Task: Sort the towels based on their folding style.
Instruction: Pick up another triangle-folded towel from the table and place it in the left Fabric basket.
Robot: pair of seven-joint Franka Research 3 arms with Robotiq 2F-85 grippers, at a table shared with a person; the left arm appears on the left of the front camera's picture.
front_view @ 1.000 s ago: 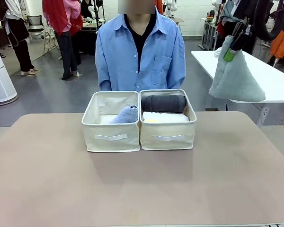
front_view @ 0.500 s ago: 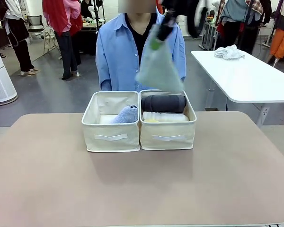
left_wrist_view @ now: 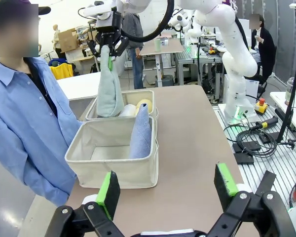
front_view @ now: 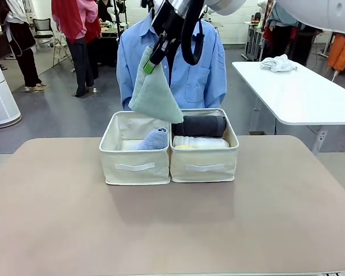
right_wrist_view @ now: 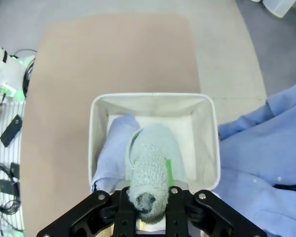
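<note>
The right arm's jaws clamp the tip of the pale teal cone-shaped terry towel (front_view: 155,95), its point sticking out past them. It hangs tip up, long axis near upright, with its wide base just above the left cream fabric bin (front_view: 135,167). There the periwinkle-blue cone towel (front_view: 153,140) stands with its base hidden by the wall. The yellow roll (front_view: 184,146) is a mere sliver. The left arm's jaws gape wide, empty.
</note>
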